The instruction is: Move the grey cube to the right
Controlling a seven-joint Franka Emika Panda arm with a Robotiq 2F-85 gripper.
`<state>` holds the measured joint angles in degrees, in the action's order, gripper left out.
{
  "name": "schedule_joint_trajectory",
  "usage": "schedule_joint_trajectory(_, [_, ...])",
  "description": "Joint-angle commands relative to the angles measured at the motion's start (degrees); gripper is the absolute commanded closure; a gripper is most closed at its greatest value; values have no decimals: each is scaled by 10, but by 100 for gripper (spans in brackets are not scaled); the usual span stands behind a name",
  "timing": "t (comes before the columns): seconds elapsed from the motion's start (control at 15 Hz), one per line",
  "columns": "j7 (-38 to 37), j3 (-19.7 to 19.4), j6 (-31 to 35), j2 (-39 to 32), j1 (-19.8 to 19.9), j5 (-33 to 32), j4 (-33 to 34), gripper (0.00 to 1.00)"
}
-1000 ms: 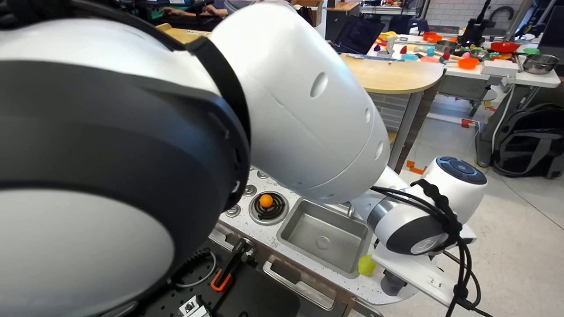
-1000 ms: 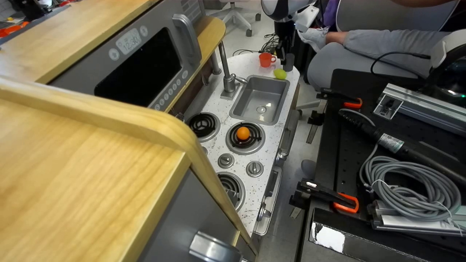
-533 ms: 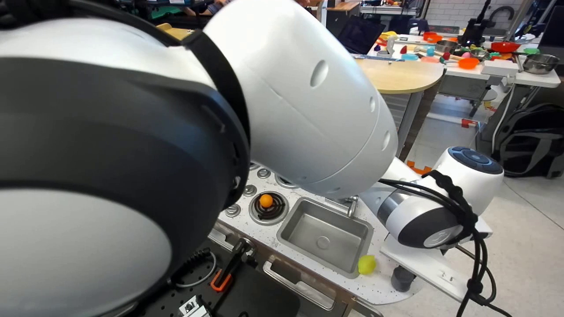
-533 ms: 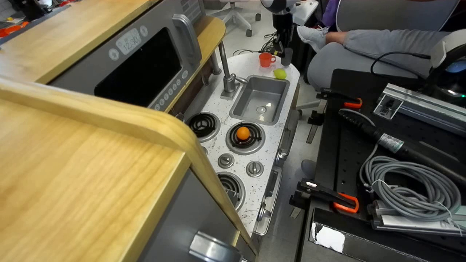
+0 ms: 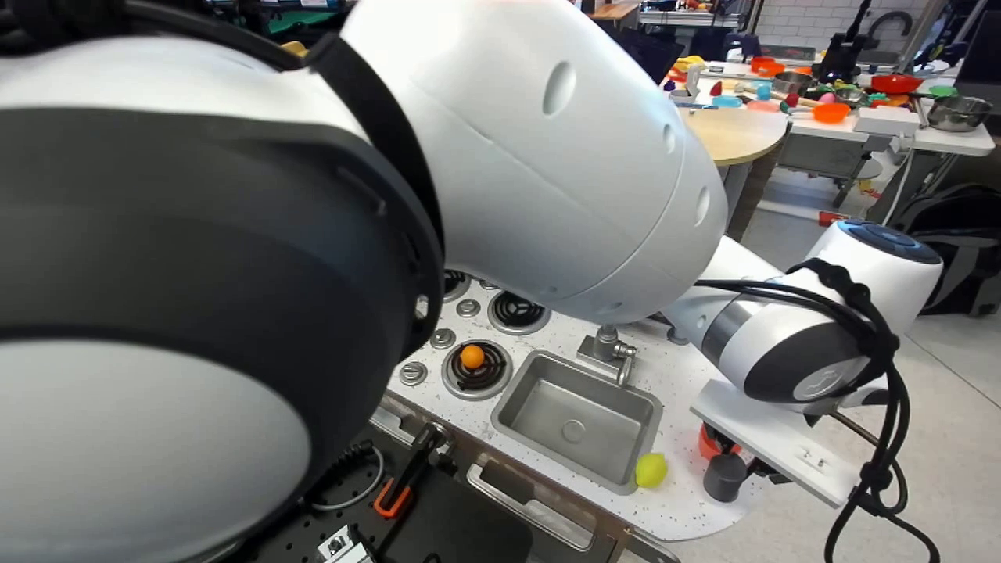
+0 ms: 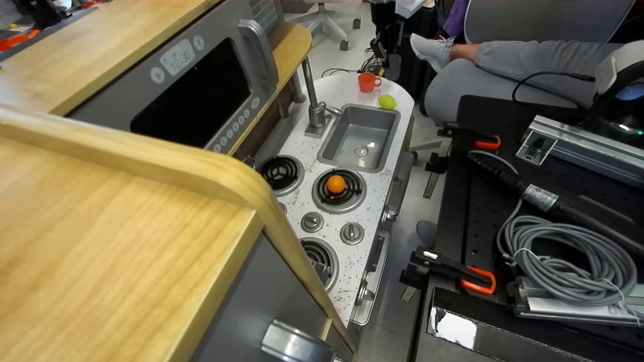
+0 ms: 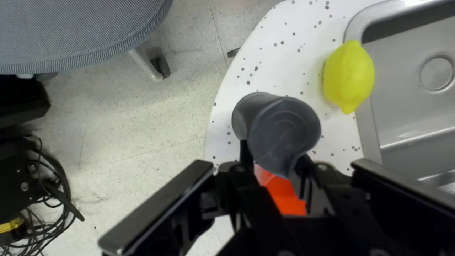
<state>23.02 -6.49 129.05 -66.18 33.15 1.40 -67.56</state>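
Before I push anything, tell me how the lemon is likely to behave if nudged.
The lemon will probably roll in a curve, given its rounded body and pointed ends. Nudged toward the sink, it may well drop in, since it lies right at the rim. Its smooth-looking skin could make it slippery to grip.

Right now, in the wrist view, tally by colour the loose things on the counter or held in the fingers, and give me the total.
Grey: 1, the grey cup held in the fingers
Yellow: 1, the lemon beside the sink
Red: 1, the red cup, partly hidden
Total: 3
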Motion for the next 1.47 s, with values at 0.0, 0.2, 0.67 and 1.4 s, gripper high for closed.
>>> schedule_joint_trajectory(0.0, [-31,7,-61,-34,10,17,75,93])
schedule_joint_trajectory(0.2, [-41,8,-61,-45,11,17,95,93])
schedule_joint_trajectory(0.67, [-40,8,-67,-95,30,15,137,93])
schedule_joint_trajectory(1.4, [-32,27,-87,-137,51,21,200,93])
